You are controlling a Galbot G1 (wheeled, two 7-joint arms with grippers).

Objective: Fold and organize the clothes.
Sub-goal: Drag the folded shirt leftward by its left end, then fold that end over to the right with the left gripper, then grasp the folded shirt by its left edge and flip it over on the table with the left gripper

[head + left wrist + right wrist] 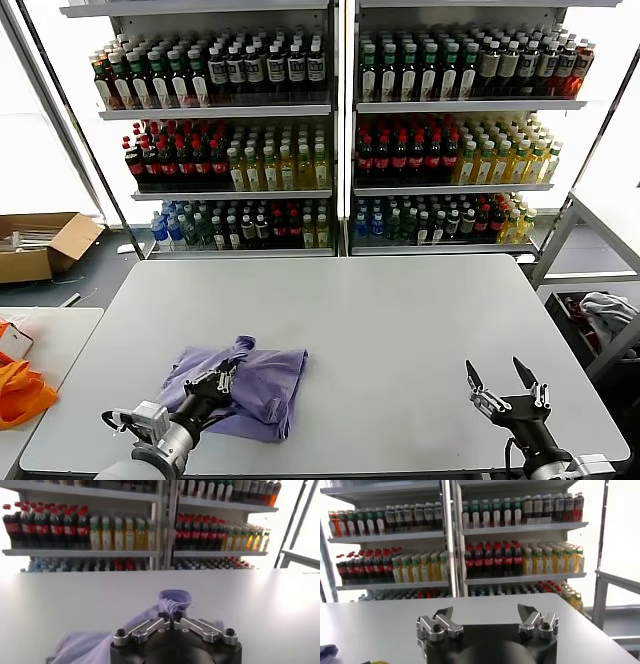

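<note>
the lavender t-shirt (250, 385) lies crumpled on the grey table (400, 320), toward the near left corner, with one bunched end pointing to the far side. the head view shows its whole outline and the left gripper (222, 380) lying over its left part; only the left wrist view shows the grip itself, the left gripper (171, 616) pinched tight on a raised fold of the t-shirt (172, 600). the right gripper (506, 385) hovers near the table's near right corner, well apart from the shirt, its fingers spread wide and holding nothing, which the right wrist view confirms (485, 617). that view also catches a sliver of purple cloth (326, 652) at its edge. the head view alone shows orange fabric (22, 392) and a cardboard box (45, 245) off the table's left side; all three views show drink shelves (330, 140) behind.
</note>
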